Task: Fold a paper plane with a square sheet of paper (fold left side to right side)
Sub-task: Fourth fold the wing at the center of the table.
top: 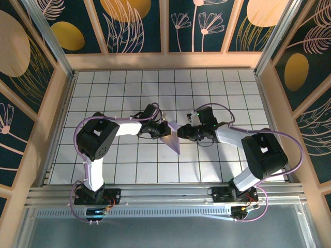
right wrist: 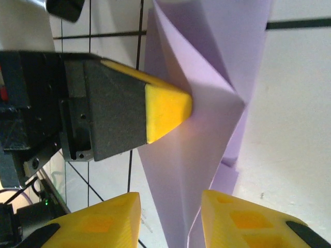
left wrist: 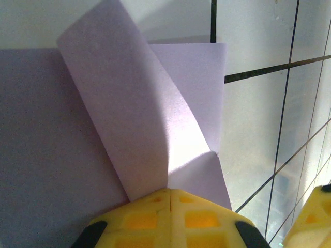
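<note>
The left arm (top: 94, 173) and right arm (top: 245, 178) are both white tubes between chunky black joints, each trailing a lilac cable (top: 75, 137) down to a black base (top: 95, 196) with exposed wiring. The left pincer (left wrist: 169, 194) and right pincer (right wrist: 170, 206) have black bodies and bright yellow fingers (left wrist: 139, 219) moulded with square recesses. A green light (top: 198, 111) glows on the right wrist.

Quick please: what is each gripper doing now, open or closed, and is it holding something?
Left gripper: closed, pinching the paper.
Right gripper: open around the paper, not clamping it.
</note>
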`<state>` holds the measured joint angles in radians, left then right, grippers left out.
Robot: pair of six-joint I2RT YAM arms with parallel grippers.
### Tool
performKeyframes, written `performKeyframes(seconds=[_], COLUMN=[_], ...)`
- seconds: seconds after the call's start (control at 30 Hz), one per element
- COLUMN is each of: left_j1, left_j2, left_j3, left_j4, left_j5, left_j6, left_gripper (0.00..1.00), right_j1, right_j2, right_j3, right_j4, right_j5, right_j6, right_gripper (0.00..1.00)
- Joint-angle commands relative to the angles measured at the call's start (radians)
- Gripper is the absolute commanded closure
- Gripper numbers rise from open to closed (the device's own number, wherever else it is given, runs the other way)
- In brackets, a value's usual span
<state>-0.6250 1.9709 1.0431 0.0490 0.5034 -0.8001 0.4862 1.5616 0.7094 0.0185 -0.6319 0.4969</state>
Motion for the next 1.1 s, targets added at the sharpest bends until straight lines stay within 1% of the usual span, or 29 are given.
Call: performKeyframes(seconds=[0.0, 0.13, 0.37, 0.53, 0.7, 0.97, 1.0, 1.07], left_j1=[0.001, 0.0, 0.0, 0.001, 0.0, -0.001, 0.001, 0.001], left_j2=[0.025, 0.024, 0.023, 0.02, 0.021, 0.022, 0.021, 0.022], left_j3=[-0.037, -0.036, -0.033, -0.034, -0.034, -0.034, -0.034, -0.035], left_j4=[-0.095, -0.097, -0.101, -0.103, -0.104, -0.103, -0.103, -0.103], left_j5=[-0.08, -0.08, -0.08, -0.084, -0.085, -0.086, -0.086, -0.086], left_j6=[0.016, 0.016, 0.017, 0.016, 0.018, 0.017, 0.017, 0.018], left_gripper=[1.0, 1.0, 1.0, 1.0, 1.0, 1.0, 1.0, 1.0], right_j1=[0.018, 0.037, 0.049, 0.046, 0.045, 0.055, 0.074, 0.081], right_j2=[0.029, 0.05, 0.074, 0.061, 0.048, 0.086, 0.093, 0.105], right_j3=[-0.012, -0.013, -0.008, -0.011, -0.017, -0.013, -0.011, -0.009], right_j4=[0.013, 0.031, 0.033, 0.0, -0.008, -0.004, 0.001, 0.013], right_j5=[-0.038, -0.051, -0.033, 0.024, 0.04, 0.006, 0.003, -0.001], right_j6=[0.027, 0.044, 0.054, 0.045, 0.045, 0.043, 0.047, 0.054], right_gripper=[0.64, 0.65, 0.65, 0.64, 0.63, 0.63, 0.63, 0.63])
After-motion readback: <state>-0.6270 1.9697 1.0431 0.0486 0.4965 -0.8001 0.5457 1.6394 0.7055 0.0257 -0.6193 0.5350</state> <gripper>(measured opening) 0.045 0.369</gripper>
